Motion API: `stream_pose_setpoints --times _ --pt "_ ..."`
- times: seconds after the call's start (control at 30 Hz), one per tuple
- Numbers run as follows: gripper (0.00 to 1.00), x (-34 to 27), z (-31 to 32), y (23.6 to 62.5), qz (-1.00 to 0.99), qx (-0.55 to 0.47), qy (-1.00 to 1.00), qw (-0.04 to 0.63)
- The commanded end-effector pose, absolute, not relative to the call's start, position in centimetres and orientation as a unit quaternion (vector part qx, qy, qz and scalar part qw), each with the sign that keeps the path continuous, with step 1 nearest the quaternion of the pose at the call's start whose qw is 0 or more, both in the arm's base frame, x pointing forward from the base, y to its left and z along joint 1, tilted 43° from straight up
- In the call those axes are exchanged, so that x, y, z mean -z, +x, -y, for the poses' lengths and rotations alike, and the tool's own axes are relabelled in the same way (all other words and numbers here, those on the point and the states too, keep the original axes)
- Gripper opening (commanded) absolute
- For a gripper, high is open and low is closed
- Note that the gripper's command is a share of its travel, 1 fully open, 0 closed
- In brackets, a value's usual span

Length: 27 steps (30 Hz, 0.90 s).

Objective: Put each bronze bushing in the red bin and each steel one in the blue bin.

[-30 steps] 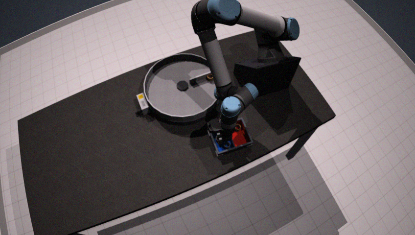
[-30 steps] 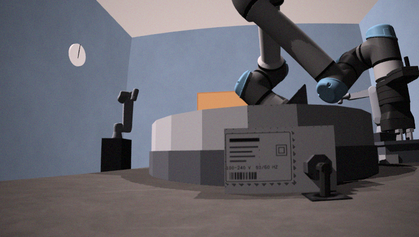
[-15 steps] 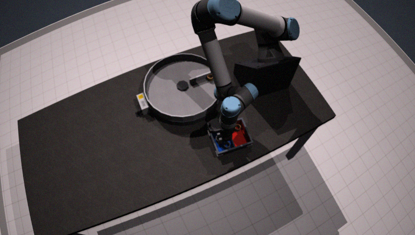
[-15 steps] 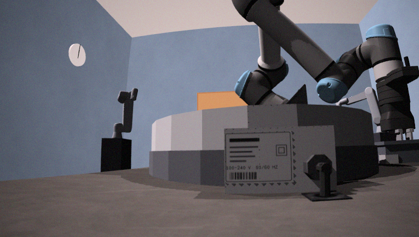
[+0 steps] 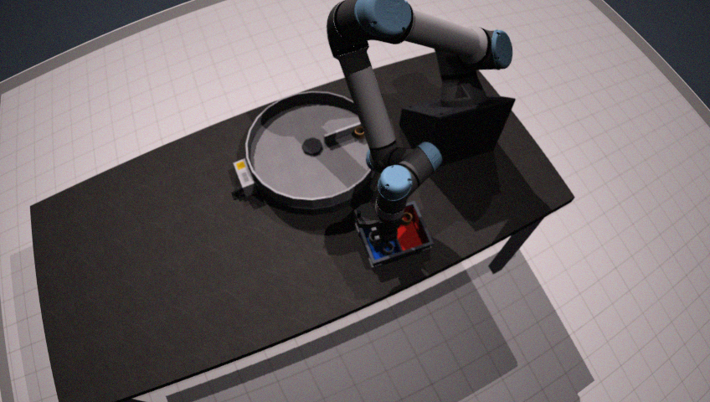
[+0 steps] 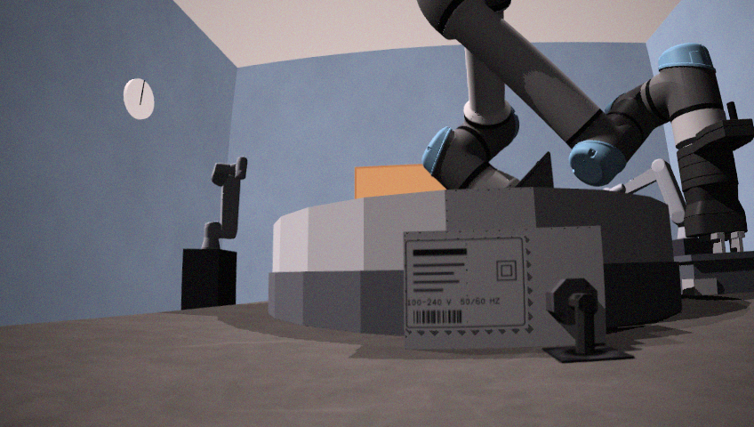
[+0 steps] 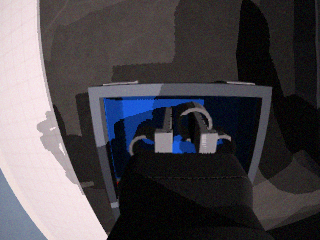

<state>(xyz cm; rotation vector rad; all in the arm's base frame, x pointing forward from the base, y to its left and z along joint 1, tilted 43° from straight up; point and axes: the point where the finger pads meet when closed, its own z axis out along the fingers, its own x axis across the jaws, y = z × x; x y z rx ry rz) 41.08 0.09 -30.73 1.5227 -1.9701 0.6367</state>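
While my hand [image 7: 186,140] hangs over the blue bin [image 7: 120,115], its fingers stand partly apart, gripping nothing; steel bushings [image 7: 194,116] lie below. One bronze bushing [image 5: 407,217] sits in the red bin [image 5: 412,235], another [image 5: 357,131] on the turntable [image 5: 299,172].

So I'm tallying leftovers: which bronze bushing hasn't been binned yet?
The bronze bushing on the turntable, beside the short bar near the arm. The other bronze one already lies in the red bin.
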Motion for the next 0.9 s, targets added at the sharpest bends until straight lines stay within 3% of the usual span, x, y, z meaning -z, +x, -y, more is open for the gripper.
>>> stream_pose_setpoints --times 0.0,0.87 --pt "0.42 30.70 -0.12 41.13 0.736 -0.238 0.569 0.281" --pt "0.42 30.35 -0.45 41.17 0.736 -0.238 0.569 0.281"
